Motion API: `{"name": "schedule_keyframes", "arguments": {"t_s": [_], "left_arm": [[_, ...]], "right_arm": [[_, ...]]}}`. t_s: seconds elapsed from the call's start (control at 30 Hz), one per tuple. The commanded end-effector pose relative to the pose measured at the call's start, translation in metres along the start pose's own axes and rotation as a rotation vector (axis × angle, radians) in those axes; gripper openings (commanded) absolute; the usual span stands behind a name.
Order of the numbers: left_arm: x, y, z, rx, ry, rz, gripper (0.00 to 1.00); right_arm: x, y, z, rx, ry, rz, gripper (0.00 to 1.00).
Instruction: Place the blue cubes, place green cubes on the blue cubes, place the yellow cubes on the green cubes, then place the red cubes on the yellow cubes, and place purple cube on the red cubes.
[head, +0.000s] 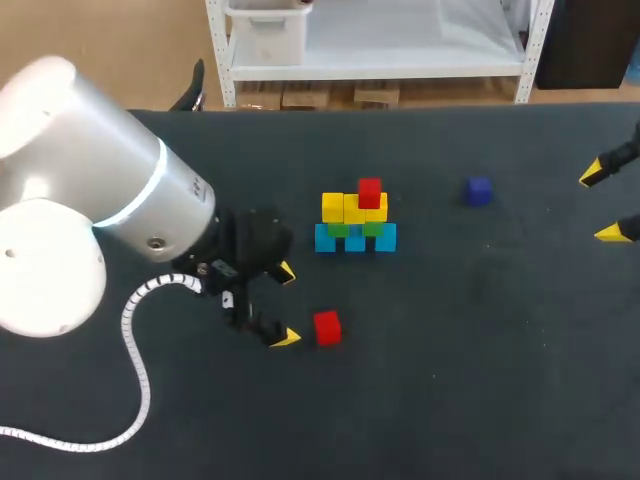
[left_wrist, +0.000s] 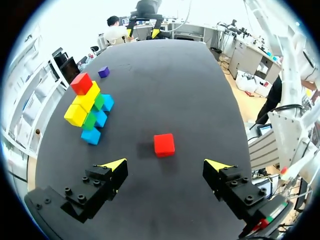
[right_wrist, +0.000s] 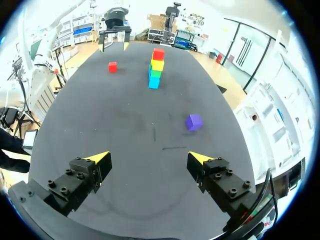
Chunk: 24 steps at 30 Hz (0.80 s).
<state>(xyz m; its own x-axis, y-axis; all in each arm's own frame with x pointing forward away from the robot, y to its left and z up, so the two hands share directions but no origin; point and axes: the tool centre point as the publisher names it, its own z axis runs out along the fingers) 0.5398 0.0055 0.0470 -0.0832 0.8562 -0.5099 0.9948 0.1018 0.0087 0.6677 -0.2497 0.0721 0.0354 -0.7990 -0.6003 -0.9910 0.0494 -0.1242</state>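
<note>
left gripper (left_wrist: 166, 165) lining up on the loose red cube (left_wrist: 164, 144) for the red layer

the red step is looking half done: one red cube (head: 369, 192) is already sitting on the yellow cubes (head: 333, 207), which are resting on the green cubes (head: 340, 229) and blue cubes (head: 355, 240). the loose red cube is lying alone on the desk (head: 480, 330), just ahead of the left gripper, whose fingers are standing wide apart. the next move is probably calling for a drop over the cube, closing on two flat sides. the cube is looking small, bright and sharp-edged. the right gripper (right_wrist: 148, 157) is hanging wide open near the purple cube (right_wrist: 194, 121), well apart from the stack.
</note>
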Motion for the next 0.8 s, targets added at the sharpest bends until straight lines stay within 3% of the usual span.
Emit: {"name": "schedule_keyframes", "arguments": {"t_s": [0.03,0.43,0.8], "left_arm": [[-0.001,0.000,0.009,0.000,-0.004,0.000,1.00],[-0.021,-0.006,0.030,0.002,-0.005,0.034,1.00],[-0.018,-0.004,0.044,-0.001,-0.004,-0.016,1.00]], "right_arm": [[0.000,0.000,0.000,-0.001,-0.002,0.000,1.00],[0.000,0.000,0.000,-0.001,-0.002,0.000,1.00],[0.000,0.000,0.000,-0.001,-0.002,0.000,1.00]]}}
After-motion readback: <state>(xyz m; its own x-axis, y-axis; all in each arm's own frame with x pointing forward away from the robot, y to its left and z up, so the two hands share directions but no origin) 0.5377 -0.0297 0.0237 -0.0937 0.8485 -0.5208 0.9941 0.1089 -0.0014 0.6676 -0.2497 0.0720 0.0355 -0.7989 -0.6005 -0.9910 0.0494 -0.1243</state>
